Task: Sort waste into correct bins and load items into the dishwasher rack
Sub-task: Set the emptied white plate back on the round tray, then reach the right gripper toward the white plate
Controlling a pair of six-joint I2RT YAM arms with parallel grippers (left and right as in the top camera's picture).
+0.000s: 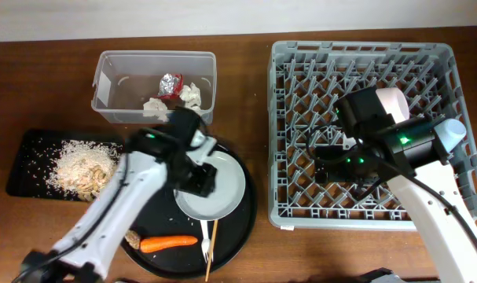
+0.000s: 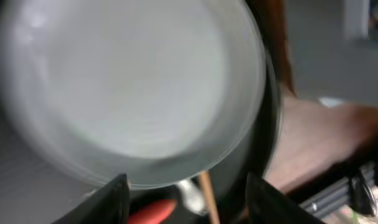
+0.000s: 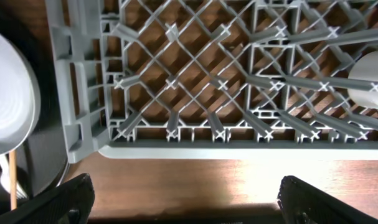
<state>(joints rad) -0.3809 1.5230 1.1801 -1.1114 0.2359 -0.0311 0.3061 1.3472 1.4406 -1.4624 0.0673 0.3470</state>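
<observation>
The white plate (image 1: 222,189) lies on the round black tray (image 1: 242,236); it fills the left wrist view (image 2: 126,87). My left gripper (image 1: 200,179) is open and empty over the plate. The carrot (image 1: 169,244), white fork (image 1: 204,250), chopstick (image 1: 212,250) and brown lump (image 1: 133,237) lie in front of the plate. My right gripper (image 1: 332,161) is open and empty over the dishwasher rack (image 1: 458,212). The pink bowl (image 1: 394,101) and blue cup (image 1: 452,130) sit in the rack.
The clear tub (image 1: 104,86) at the back holds napkins (image 1: 192,94) and the foil wrapper (image 1: 170,83). The shallow black tray (image 1: 22,165) at the left holds rice scraps (image 1: 81,165). A pale rounded dish (image 3: 370,76) shows in the rack in the right wrist view.
</observation>
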